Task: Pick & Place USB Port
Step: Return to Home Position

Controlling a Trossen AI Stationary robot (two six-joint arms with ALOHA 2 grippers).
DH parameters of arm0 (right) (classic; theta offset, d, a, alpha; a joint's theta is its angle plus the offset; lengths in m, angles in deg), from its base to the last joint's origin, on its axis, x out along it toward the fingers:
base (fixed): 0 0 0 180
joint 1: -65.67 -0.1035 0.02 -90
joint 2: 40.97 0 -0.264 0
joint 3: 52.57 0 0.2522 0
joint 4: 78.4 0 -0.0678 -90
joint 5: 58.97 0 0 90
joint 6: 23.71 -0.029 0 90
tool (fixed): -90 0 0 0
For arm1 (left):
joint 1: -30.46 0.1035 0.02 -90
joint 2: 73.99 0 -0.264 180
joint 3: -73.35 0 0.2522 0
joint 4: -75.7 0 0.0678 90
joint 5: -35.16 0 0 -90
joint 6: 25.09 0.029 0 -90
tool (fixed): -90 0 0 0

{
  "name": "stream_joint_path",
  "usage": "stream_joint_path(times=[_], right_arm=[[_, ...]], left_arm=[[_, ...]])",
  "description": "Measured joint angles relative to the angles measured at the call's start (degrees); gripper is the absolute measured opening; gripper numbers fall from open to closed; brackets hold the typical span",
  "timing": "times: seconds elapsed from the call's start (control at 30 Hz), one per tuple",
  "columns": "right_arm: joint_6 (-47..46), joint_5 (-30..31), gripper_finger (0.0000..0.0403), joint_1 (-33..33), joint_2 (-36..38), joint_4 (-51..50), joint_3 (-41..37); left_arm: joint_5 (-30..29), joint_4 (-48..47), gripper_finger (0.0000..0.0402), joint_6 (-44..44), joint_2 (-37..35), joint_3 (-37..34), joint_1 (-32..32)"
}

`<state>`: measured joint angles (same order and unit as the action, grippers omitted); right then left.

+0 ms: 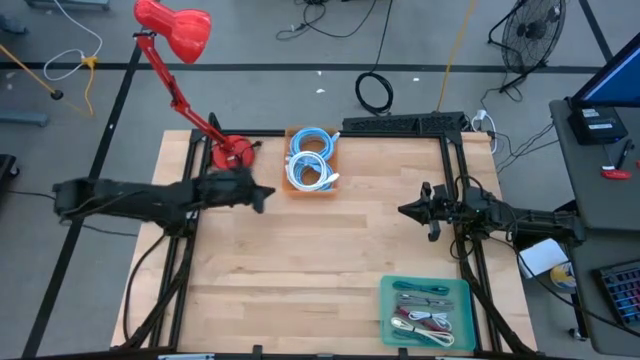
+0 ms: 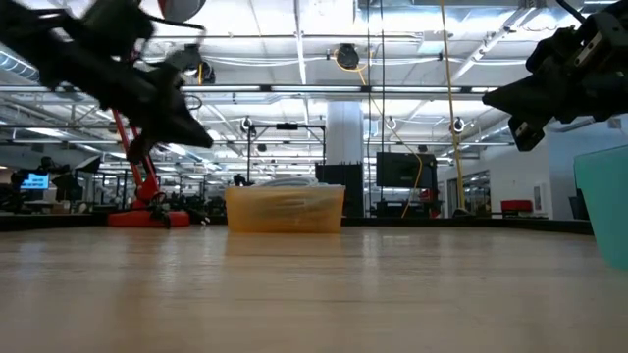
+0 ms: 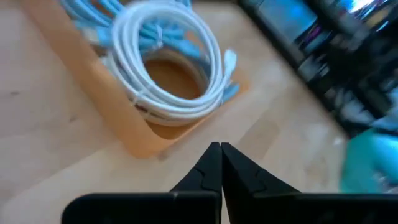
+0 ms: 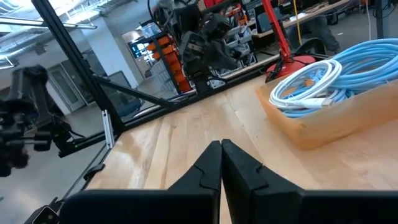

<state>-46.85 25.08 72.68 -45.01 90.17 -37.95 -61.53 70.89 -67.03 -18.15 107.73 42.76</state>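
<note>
Cables [image 1: 311,165], blue and white, lie coiled in the orange bin [image 1: 336,140], with more in the green bin [image 1: 456,289], as seen from above, the left gripper [image 1: 268,197] just beside the orange bin and the right gripper [image 1: 402,210] well apart from it; the low view shows both grippers clear above the table [image 2: 314,294]; each wrist view shows fingers [image 3: 208,171] pressed together, empty.
</note>
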Motion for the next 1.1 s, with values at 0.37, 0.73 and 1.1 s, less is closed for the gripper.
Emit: stream_joint_path(times=[0.37, 0.73, 1.1], right_arm=[[0.0, 0.0, 0.0, 0.0, 0.0, 0.2, 0.0], [0.0, 0.0, 0.0, 0.0, 0.0, 0.2, 0.0], [0.0, 0.0, 0.0, 0.0, 0.0, 0.4, 0.0]], left_arm=[[-1.2, 0.1, 0.0001, 13.3, -27.3, -10.3, -2.0], [-2.3, -1.4, 0.0001, 33.5, -40.5, -10.3, -2.8], [-1.6, 4.6, 0.0, 29.7, -44.5, -19.8, -4.6]])
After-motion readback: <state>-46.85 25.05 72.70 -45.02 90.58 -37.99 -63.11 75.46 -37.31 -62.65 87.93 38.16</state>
